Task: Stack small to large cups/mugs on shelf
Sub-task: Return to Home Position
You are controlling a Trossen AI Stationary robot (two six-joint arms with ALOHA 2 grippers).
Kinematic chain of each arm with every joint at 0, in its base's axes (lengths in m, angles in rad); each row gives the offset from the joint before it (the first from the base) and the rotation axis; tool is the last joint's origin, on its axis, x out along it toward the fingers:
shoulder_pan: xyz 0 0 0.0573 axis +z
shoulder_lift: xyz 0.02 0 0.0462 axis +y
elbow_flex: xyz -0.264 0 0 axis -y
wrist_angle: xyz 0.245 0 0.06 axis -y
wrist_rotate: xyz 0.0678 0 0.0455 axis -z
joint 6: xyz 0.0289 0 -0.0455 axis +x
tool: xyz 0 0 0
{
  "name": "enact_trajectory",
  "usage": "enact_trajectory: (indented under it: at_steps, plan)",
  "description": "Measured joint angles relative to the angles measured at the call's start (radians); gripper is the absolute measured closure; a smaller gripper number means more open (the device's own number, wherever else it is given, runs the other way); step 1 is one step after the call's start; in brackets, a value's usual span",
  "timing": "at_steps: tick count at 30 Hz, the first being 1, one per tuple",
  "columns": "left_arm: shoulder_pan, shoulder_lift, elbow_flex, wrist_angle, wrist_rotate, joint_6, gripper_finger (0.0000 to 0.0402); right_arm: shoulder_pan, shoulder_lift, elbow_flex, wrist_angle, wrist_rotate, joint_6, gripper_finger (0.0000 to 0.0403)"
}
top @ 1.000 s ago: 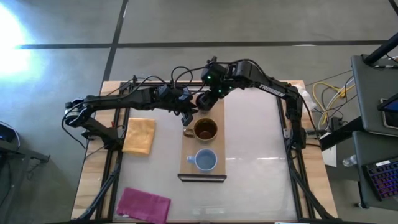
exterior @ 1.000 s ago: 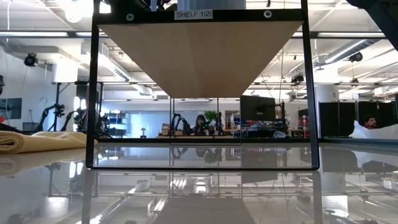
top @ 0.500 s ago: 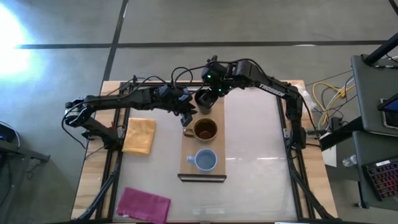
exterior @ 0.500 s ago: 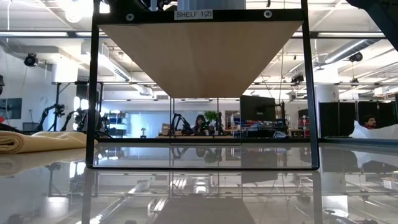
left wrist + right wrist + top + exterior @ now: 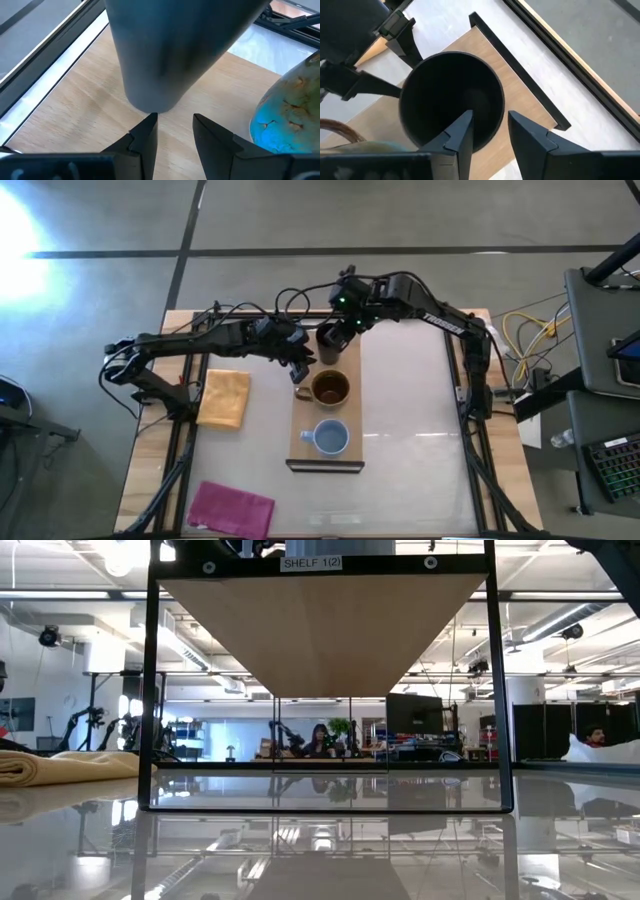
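The right gripper [image 5: 490, 117] has its jaws slightly parted astride the rim of the black cup [image 5: 450, 100], gripping nothing. The left gripper [image 5: 173, 117] is likewise narrow and empty, just beside its base. The cup stands at the 12 o'clock end of the shelf [image 5: 350, 415]. It is likely rigid, slick and tippy, so pinch its wall.

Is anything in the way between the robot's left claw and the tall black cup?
Nothing visible. The tall black cylindrical cup stands right ahead of the open left gripper, with only bare light-wood shelf board between them. The right gripper, open too, hangs above the cup's mouth, not between.
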Motion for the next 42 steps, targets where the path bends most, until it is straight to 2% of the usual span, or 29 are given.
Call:
enact_trajectory:
  at_steps: [5,8,10,12,15,17,20,22,23,25,27,28,30,33,36,38,42]
  plan:
    - [0.0,-0.036,0.04,-0.093,0.0,0.067,0.0292,0.003,-0.053,0.01,0.012,0.003,-0.009,0.0285]
    - [0.0,-0.1,0.097,-0.171,-0.002,0.148,0.0292,0.003,-0.098,0.027,0.016,0.008,0.005,0.0285]
    - [0.0,-0.152,0.121,-0.166,-0.002,0.156,0.0292,0.003,-0.137,0.026,0.028,0.006,0.025,0.0285]
    - [-0.003,-0.198,0.138,-0.171,0.0,0.119,0.0292,0.002,-0.174,0.026,0.031,-0.013,0.067,0.0286]
    - [-0.007,-0.277,0.139,-0.143,0.024,-0.021,0.0292,0.003,-0.226,0.026,0.066,-0.018,0.177,0.0289]
    - [-0.007,-0.328,0.139,-0.11,0.127,-0.021,0.0292,0.013,-0.258,0.026,0.096,-0.059,0.123,0.0291]
    - [-0.017,-0.417,0.123,-0.068,0.293,-0.058,0.0292,0.084,-0.309,0.026,0.154,-0.267,-0.074,0.0291]
    - [-0.063,-0.496,0.089,-0.066,0.292,-0.09,0.0292,0.176,-0.344,0.026,0.17,-0.35,-0.115,0.0291]
    - [-0.101,-0.539,0.059,-0.058,0.262,-0.105,0.0292,0.235,-0.361,0.018,0.164,-0.33,-0.122,0.0291]
    - [-0.193,-0.623,-0.027,-0.016,0.129,-0.132,0.0292,0.362,-0.384,-0.02,0.172,-0.2,-0.141,0.0292]
    - [-0.296,-0.696,-0.145,0.089,-0.034,-0.152,0.0292,0.47,-0.408,-0.104,0.246,-0.069,-0.147,0.0295]
    - [-0.346,-0.735,-0.213,0.166,-0.102,-0.148,0.0292,0.503,-0.421,-0.161,0.325,-0.046,-0.153,0.0296]
    - [-0.424,-0.811,-0.335,0.322,-0.167,-0.091,0.0292,0.533,-0.462,-0.294,0.514,-0.085,-0.195,0.0299]
    - [-0.471,-0.887,-0.464,0.459,-0.173,0.003,0.0292,0.499,-0.583,-0.526,0.716,-0.196,-0.215,0.0302]
    - [-0.467,-0.978,-0.519,0.415,-0.18,0.013,0.0292,0.434,-0.752,-0.783,0.83,-0.199,-0.153,0.0306]
    - [-0.466,-1.041,-0.536,0.364,-0.181,0.042,0.0292,0.387,-0.87,-0.946,0.931,-0.198,-0.166,0.0309]
    - [-0.466,-1.175,-0.538,0.223,-0.181,0.04,0.0292,0.303,-1.124,-1.183,1.065,-0.203,-0.15,0.0313]
